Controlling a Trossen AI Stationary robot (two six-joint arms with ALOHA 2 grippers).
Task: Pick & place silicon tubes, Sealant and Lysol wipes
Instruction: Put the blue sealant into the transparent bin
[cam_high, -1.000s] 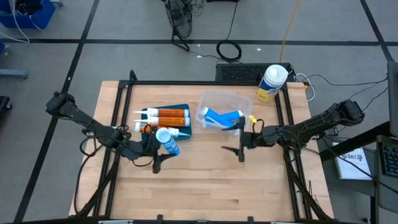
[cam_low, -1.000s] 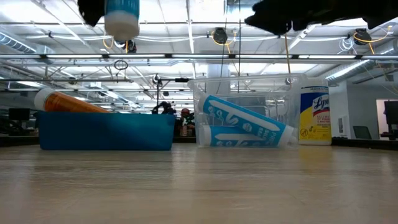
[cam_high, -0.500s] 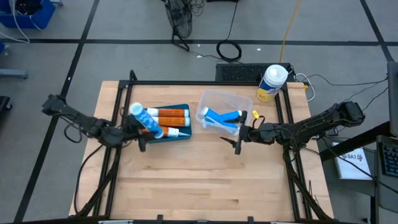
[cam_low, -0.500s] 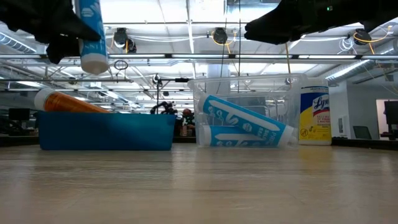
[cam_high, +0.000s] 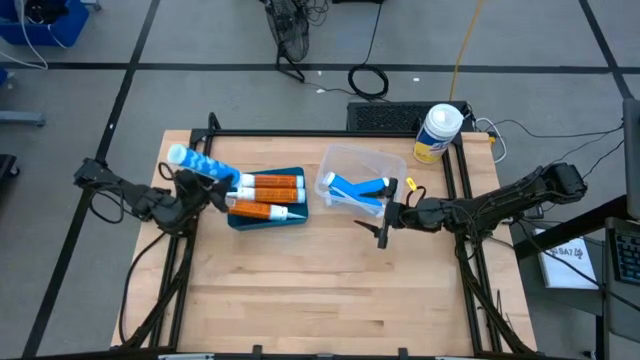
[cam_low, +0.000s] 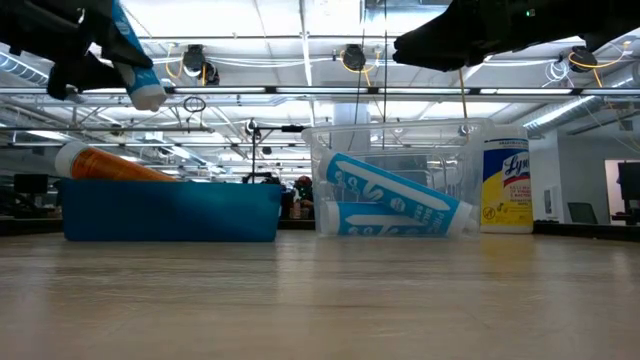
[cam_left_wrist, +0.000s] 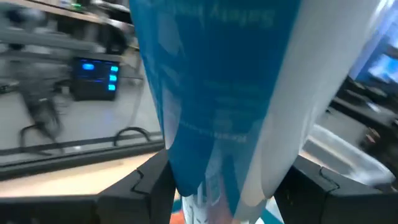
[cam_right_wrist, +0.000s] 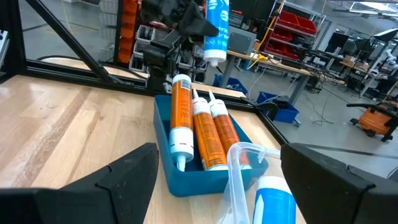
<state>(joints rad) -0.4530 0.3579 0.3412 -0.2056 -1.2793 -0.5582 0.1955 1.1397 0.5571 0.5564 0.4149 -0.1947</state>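
1. Wooden table (cam_high: 300, 290) with a black frame, grey floor around it; shelving and workbenches show behind in the right wrist view.
2. Left gripper (cam_high: 190, 190) raised above the table's left side, just beside the blue tray (cam_high: 262, 221); fingers clenched on a blue tube (cam_high: 203, 166), which it holds tilted in the air.
3. Low view: same blue tube (cam_low: 130, 55) hangs high, white end lowest, above the tray's (cam_low: 170, 212) left end.
4. Tray holds three orange nozzle tubes (cam_high: 265, 196) lying side by side.
5. Clear bin (cam_high: 362, 178) right of the tray, two blue tubes (cam_high: 360, 190) lying inside.
6. Right gripper (cam_high: 385, 220) hovers at the bin's near right edge, fingers apart, nothing held.
7. Lysol wipes (cam_high: 438, 133) stand upright at the far right corner of the table, well apart from both grippers.
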